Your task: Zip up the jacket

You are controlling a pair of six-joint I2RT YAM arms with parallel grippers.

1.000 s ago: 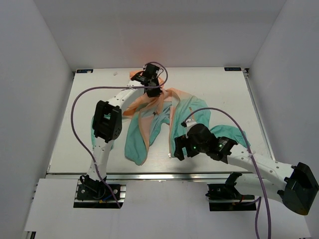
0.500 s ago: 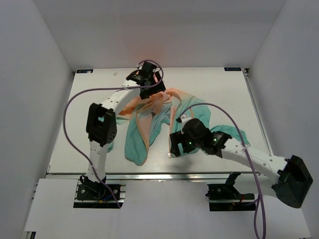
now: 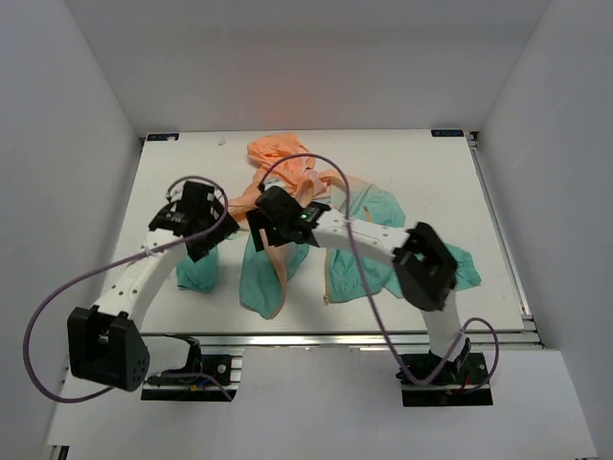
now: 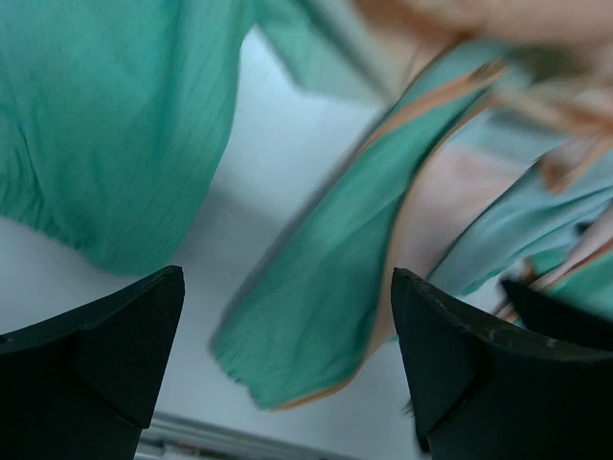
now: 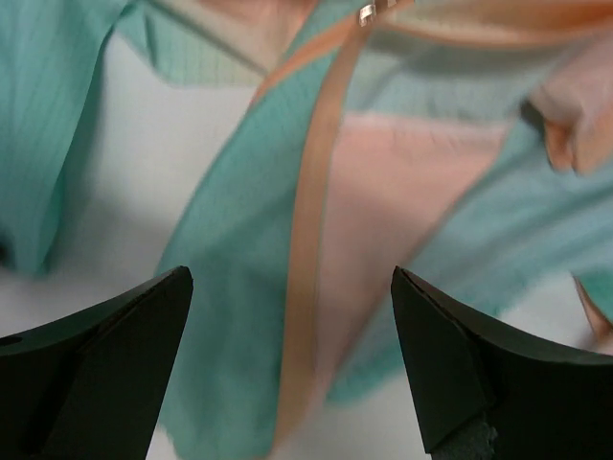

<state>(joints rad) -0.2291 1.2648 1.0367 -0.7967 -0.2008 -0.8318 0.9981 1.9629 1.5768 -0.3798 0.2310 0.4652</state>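
Note:
The jacket (image 3: 263, 273) lies crumpled and unzipped on the table, peach hood (image 3: 283, 153) at the back and teal panels toward the front. My left gripper (image 3: 199, 238) hovers open above the jacket's left teal sleeve (image 3: 196, 273). In the left wrist view the left gripper (image 4: 287, 276) is open over a teal panel (image 4: 316, 326) with an orange edge. My right gripper (image 3: 273, 228) hangs open over the jacket's middle. In the right wrist view the right gripper (image 5: 292, 273) has an orange zipper strip (image 5: 311, 220) below it, and a small metal piece (image 5: 366, 13) shows at the strip's far end.
The white table (image 3: 431, 182) has a metal rail (image 3: 316, 335) along its near edge. White walls close in the back and both sides. The right arm's elbow (image 3: 421, 264) rises above the jacket's right sleeve. Purple cables loop from both arms.
The left gripper let go of the hood at the back and swung near and left. The right arm moved from the right front to over the jacket's middle. The hood dropped in a heap.

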